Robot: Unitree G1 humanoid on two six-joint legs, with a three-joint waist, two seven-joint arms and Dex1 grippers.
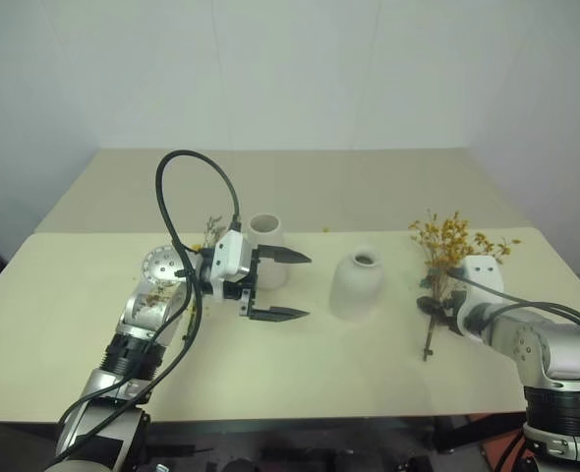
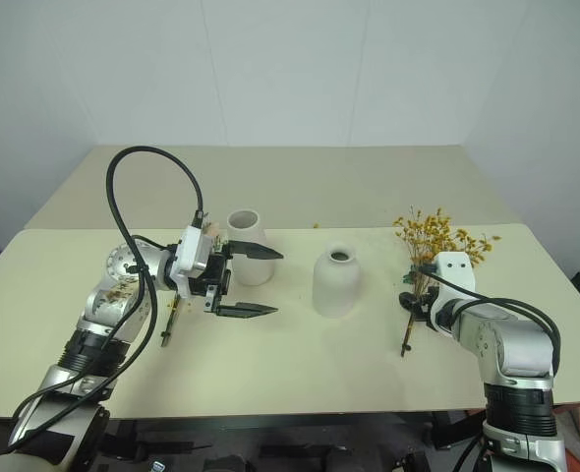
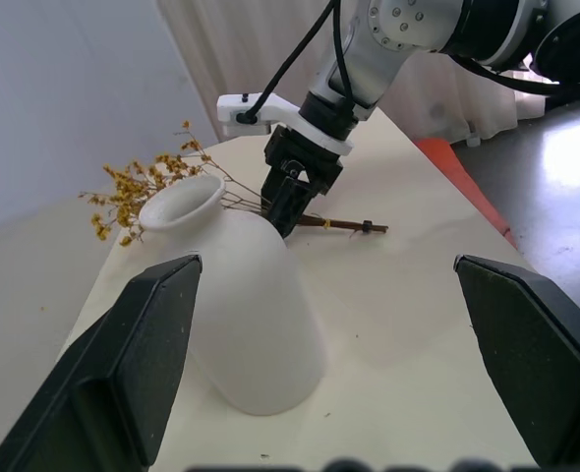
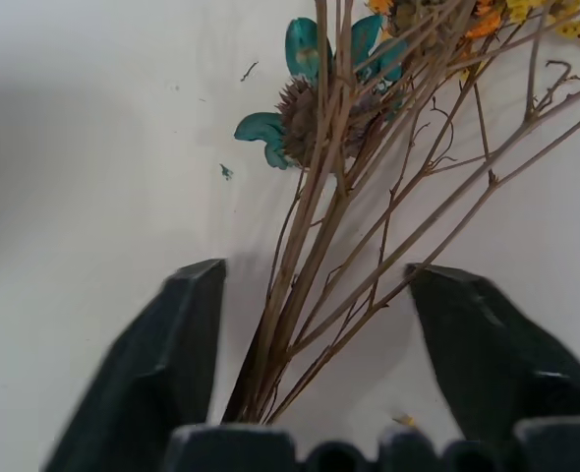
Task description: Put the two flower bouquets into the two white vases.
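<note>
I see my right gripper down low over the table. Its two black fingers stand apart, one on each side of the brown stems of the yellow bouquet. The stems run right through the gap between the fingers, but neither finger presses on them, so I hold nothing yet. The bushy yellow tops lie past the fingertips, flat on the table.

My left gripper is wide open and has nothing in it. It points sideways. The tall vase stands just behind its fingers. The squat vase with the narrow neck stands out past the fingertips, a little apart, and in the left wrist view it sits in the space between the two fingers. The smaller sprig lies on the table back under my left wrist, behind the jaws.
</note>
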